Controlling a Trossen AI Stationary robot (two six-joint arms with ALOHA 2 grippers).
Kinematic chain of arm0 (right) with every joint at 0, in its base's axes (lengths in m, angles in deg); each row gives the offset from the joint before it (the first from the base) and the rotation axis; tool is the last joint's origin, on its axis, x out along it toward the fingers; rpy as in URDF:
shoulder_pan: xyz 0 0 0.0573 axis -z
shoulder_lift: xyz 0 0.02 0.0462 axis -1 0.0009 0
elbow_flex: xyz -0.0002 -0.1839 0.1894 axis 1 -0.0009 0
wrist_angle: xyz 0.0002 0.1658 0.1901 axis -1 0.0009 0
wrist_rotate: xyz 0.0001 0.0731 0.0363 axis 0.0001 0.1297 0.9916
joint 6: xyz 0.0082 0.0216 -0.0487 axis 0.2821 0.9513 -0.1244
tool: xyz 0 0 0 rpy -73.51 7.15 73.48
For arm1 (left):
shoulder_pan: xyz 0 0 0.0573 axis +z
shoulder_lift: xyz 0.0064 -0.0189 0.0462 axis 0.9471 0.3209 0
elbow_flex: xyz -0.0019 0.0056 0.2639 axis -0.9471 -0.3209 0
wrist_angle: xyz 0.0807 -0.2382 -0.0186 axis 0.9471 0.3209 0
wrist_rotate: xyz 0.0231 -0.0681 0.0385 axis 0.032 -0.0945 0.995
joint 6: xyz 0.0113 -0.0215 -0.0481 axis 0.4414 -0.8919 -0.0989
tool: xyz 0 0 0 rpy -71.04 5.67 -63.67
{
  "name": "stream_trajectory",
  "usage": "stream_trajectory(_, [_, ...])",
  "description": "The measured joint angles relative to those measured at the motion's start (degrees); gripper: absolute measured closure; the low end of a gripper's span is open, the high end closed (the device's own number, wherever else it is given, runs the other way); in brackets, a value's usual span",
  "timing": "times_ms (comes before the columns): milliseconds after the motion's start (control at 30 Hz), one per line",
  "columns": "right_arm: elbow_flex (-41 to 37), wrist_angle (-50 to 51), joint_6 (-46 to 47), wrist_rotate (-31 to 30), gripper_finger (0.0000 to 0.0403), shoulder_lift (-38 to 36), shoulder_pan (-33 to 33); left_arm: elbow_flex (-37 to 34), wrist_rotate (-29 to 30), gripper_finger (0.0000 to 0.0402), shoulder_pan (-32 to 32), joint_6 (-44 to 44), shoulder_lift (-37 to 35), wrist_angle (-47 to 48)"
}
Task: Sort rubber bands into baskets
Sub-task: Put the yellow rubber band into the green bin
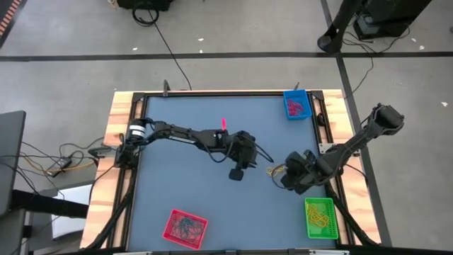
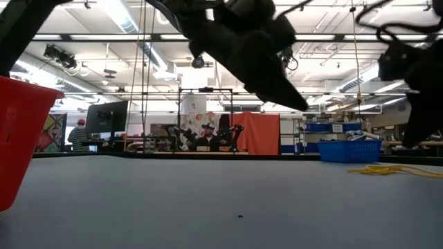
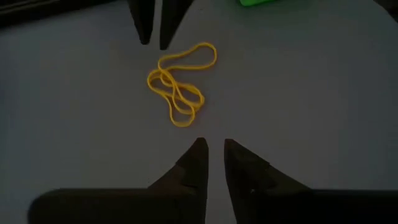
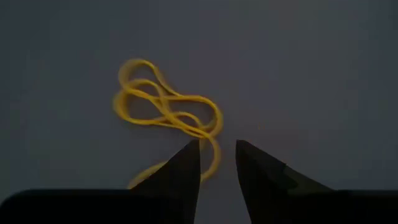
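Both the left gripper (image 3: 212, 146) and right gripper (image 4: 217, 149) hover narrowly parted, empty, beside tangled yellow rubber bands (image 4: 168, 112) right of centre.

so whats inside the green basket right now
In the green basket, the high view shows a tangle of yellow rubber bands on its floor. Anything lying beneath that tangle is covered.

A matt, smooth grey-blue worktop (image 1: 212, 184) framed in pale bare wood carries thin yellow rubber bands (image 3: 179, 87) of smooth elastic, slatted plastic baskets (image 1: 318, 217) in bright, slightly glossy colours, and matt black hard-looking fingers (image 4: 183, 171).
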Motion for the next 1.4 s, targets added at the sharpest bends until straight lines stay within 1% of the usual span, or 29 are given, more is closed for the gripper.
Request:
stream_trajectory(167, [0.0, -1.5, -4.6, 3.8, 0.0297, 4.2, 2.4, -7.9, 1.1, 0.0360, 0.7, -1.4, -8.7, -2.0])
stream_trajectory(233, [0.0, -2.6, -6.5, 5.3, 0.0299, 5.3, 3.0, -11.4, 2.6, 0.0362, 1.1, -2.3, -12.4, -3.6])
stream_trajectory(467, [0.0, -3.4, -7.4, 6.2, 0.0304, 8.6, 5.2, -23.4, 7.4, 0.0362, 1.5, -5.4, -25.8, -5.7])
stream_trajectory(567, [0.2, -4.4, -8.6, 7.9, 0.0330, 10.0, 6.0, -28.3, 9.0, 0.0362, 1.4, -7.1, -31.5, -5.6])
stream_trajectory(667, [0.3, -5.4, -11.5, 9.3, 0.0382, 10.7, 6.4, -32.8, 10.0, 0.0362, 1.5, -7.9, -37.4, -6.9])
stream_trajectory(700, [0.3, -5.6, -12.9, 9.7, 0.0391, 10.6, 6.4, -34.3, 10.3, 0.0362, 1.5, -8.5, -39.3, -7.3])
stream_trajectory(767, [0.8, -5.0, -13.6, 10.1, 0.0392, 10.3, 6.5, -37.3, 11.8, 0.0362, 1.5, -8.8, -42.3, -9.0])
stream_trajectory(867, [2.8, -0.2, -13.4, 12.3, 0.0396, 8.7, 6.4, -41.4, 14.7, 0.0362, 1.6, -8.8, -46.0, -10.9])
stream_trajectory(900, [3.9, 2.0, -13.4, 12.4, 0.0397, 7.9, 6.4, -42.4, 15.8, 0.0362, 2.0, -8.7, -47.0, -12.4])
stream_trajectory(967, [6.7, 6.1, -12.7, 12.6, 0.0397, 6.0, 5.9, -44.4, 17.5, 0.0362, 2.6, -8.9, -49.2, -12.4])
stream_trajectory(1033, [9.9, 12.3, -12.1, 12.1, 0.0398, 3.9, 4.9, -45.2, 17.8, 0.0362, 3.5, -10.0, -50.3, -13.9])
stream_trajectory(1133, [15.4, 19.8, -11.0, 12.8, 0.0399, 1.1, 2.7, -45.9, 17.9, 0.0362, 4.6, -12.1, -51.4, -13.1])
stream_trajectory(1200, [19.1, 26.5, -8.9, 14.3, 0.0400, -0.3, 1.1, -45.8, 17.9, 0.0362, 4.7, -12.9, -51.5, -11.9])
stream_trajectory(1300, [24.3, 32.5, -4.9, 18.3, 0.0400, -2.0, -2.4, -45.8, 17.8, 0.0362, 4.8, -13.0, -51.5, -10.8])
stream_trajectory(1400, [29.1, 35.0, -4.0, 22.7, 0.0400, -3.6, -6.3, -45.8, 18.2, 0.0362, 4.9, -12.9, -51.4, -10.2])
